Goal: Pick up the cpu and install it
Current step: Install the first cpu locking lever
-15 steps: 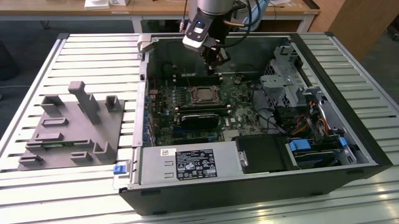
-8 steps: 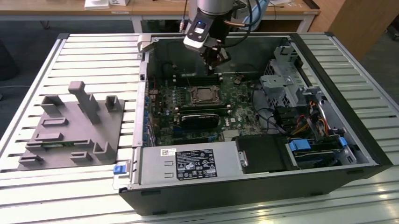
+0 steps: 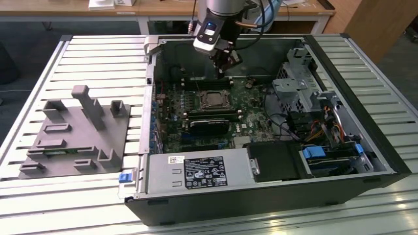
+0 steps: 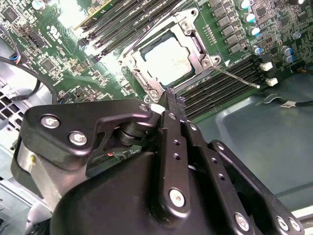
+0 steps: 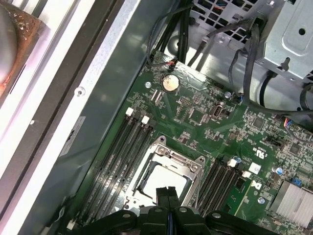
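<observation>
While the gripper [image 4: 173, 99] hangs pressed together near it, the cpu [image 4: 168, 61], seemingly seated, looks light, stiff, fragile, best taken by its edges.

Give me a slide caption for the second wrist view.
Shut gripper hovers close to the cpu, which lies in the socket on the motherboard.

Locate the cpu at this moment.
In the exterior view, the cpu lies in the socket on the motherboard, between two memory slot rows, with the end effector close by.
</observation>
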### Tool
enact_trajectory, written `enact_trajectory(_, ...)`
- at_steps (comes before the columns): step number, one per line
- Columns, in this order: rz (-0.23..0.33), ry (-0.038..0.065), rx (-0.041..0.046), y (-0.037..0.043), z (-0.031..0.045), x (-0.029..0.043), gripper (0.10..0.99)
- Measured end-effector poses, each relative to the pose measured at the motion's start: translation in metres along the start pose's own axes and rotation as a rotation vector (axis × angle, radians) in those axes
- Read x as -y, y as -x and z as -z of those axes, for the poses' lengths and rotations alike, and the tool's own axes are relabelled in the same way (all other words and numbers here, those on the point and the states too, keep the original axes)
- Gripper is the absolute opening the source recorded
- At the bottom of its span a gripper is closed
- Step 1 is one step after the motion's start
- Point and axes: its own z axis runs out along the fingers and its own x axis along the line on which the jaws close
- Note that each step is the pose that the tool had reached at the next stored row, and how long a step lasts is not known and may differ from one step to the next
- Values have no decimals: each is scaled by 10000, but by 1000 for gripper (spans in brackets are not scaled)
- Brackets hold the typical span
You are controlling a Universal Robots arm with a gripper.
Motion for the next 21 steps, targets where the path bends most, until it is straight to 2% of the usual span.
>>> enact_trajectory(21, 682, 19, -13, 0, 0, 0, 106)
